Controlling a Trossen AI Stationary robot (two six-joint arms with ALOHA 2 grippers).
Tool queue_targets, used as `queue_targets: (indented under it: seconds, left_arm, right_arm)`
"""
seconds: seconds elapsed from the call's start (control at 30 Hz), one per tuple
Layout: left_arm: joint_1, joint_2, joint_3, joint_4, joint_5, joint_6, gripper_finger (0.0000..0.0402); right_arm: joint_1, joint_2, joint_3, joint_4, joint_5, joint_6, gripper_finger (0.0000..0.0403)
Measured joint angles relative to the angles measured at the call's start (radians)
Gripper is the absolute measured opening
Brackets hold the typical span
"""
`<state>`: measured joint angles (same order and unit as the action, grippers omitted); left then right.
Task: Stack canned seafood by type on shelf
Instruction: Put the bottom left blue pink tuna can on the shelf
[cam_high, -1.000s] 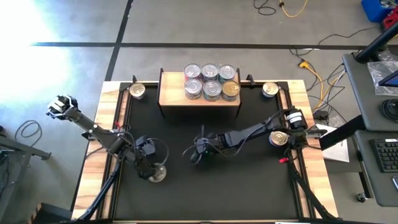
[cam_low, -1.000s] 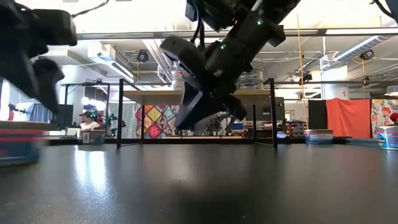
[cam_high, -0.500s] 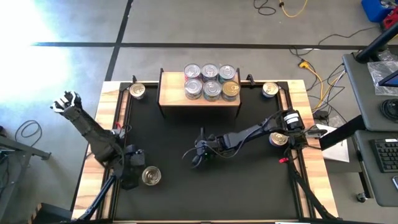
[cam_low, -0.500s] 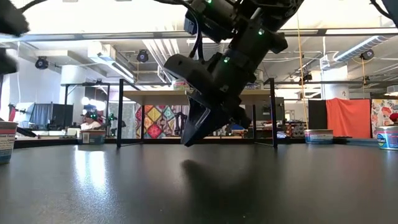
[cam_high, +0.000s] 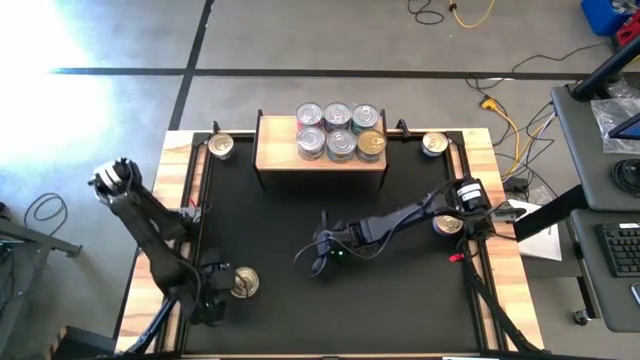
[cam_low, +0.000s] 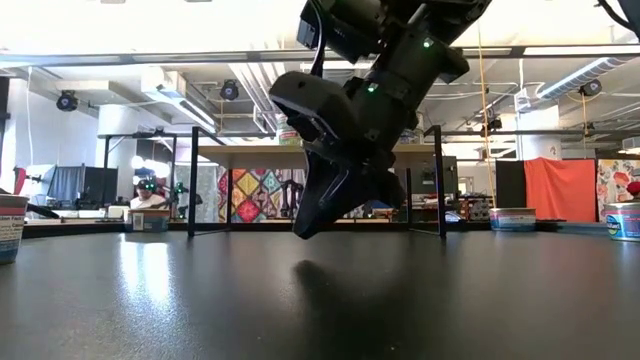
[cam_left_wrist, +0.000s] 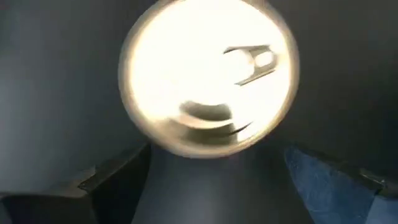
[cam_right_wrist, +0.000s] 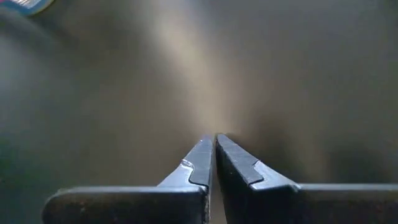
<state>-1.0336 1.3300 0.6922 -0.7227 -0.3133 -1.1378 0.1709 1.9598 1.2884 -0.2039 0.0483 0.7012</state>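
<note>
Hovering at the near left of the table, the left gripper (cam_high: 218, 298) had its fingers spread wide, apart from the gold-lidded can (cam_high: 243, 284) just beside it. The right gripper (cam_high: 322, 253) hung mid-table, fingers pressed together and empty. Six cans sat on the shelf (cam_high: 280, 150) at the far side. An off-centre descent risked a fingertip striking the lid and knocking the can aside.

The shelf (cam_high: 322, 158) at 12 o'clock has free board on its left half; six cans (cam_high: 340, 131) fill the right. The right gripper (cam_high: 322, 255) blocks the desk (cam_high: 400, 300) centre.
</note>
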Motion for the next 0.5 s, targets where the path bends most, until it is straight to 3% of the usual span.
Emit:
queue_targets:
  seconds: [0.17,0.37,0.5]
  left_arm:
    - [-0.001,0.091,-0.001,0.098,-0.044,-0.007,0.0354]
    - [-0.009,0.088,-0.009,0.095,-0.178,0.02,0.0354]
    - [0.003,0.091,-0.044,0.184,-0.261,0.033,0.0354]
  right_arm:
    - [0.033,-0.001,0.0,0.001,0.003,0.05,0.0012]
    - [0.058,-0.002,0.0,0.006,0.003,0.064,0.0012]
    - [0.068,-0.002,0.011,0.005,0.003,0.085,0.0012]
